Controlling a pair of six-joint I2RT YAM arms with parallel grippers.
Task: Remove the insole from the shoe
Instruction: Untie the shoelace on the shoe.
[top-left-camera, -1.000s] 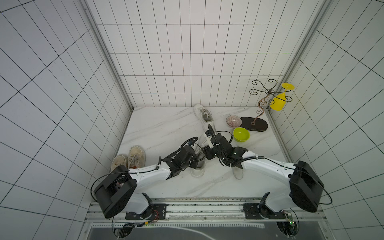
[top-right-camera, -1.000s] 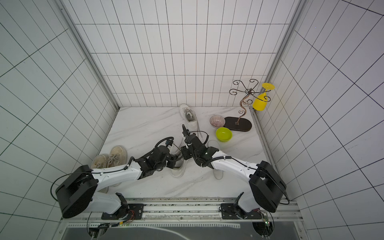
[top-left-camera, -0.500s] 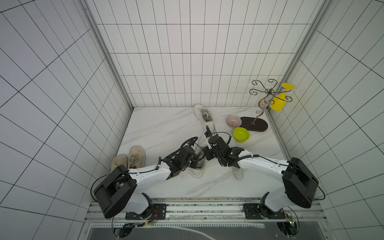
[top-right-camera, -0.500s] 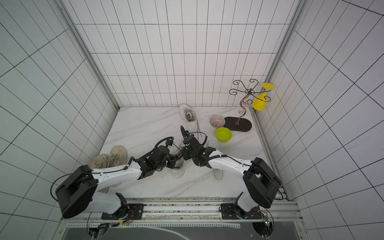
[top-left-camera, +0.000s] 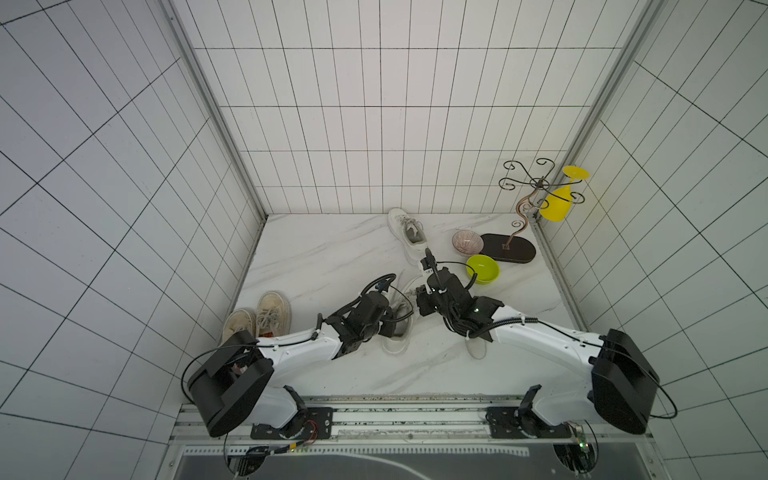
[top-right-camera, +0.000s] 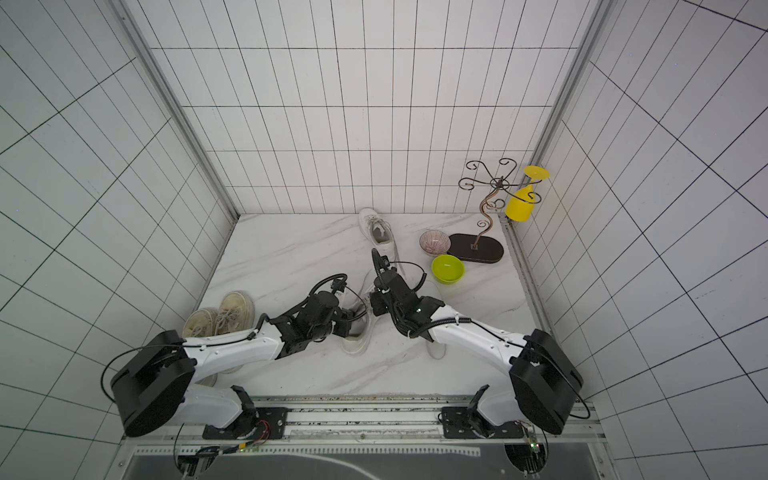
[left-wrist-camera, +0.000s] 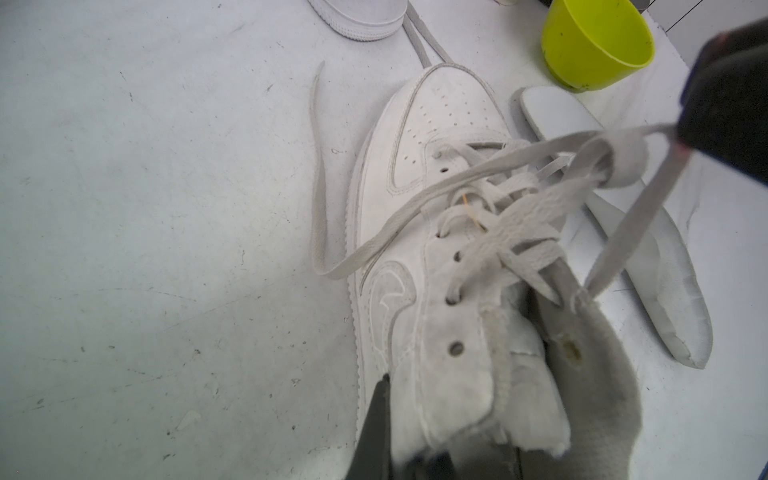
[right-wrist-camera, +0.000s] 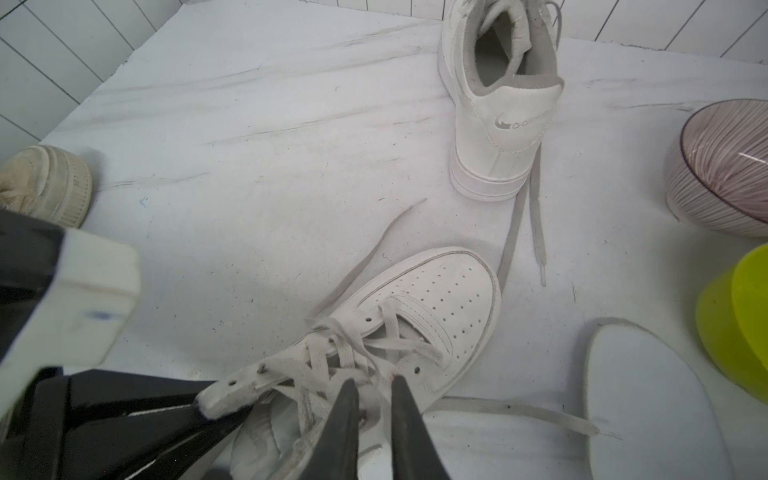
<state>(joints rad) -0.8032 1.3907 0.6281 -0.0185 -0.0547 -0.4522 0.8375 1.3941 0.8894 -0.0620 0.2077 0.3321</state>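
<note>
The white shoe (top-left-camera: 395, 345) (top-right-camera: 357, 343) lies mid-table between both arms, toe pointing away, laces loose. My left gripper (left-wrist-camera: 415, 436) (top-left-camera: 392, 326) is shut on the shoe's (left-wrist-camera: 440, 124) side eyelet flap near the collar. My right gripper (right-wrist-camera: 374, 386) (top-left-camera: 415, 297) is slightly open over the tongue and laces. A white insole (left-wrist-camera: 602, 232) (right-wrist-camera: 648, 403) (top-left-camera: 476, 351) lies flat on the table just right of the shoe. The tongue and laces hide the inside of the shoe.
A second white shoe (top-left-camera: 409, 237) (right-wrist-camera: 498, 104) lies behind, with a green bowl (top-left-camera: 482, 269) (left-wrist-camera: 598, 41), a striped pink bowl (top-left-camera: 467, 242) and a wire stand (top-left-camera: 507, 249) holding a yellow glass (top-left-camera: 559, 203) to the right. Beige shoes (top-left-camera: 262, 316) sit at the left wall.
My right gripper has shifted slightly right and its jaws have narrowed over the tongue. The left gripper has kept its hold in the same place.
</note>
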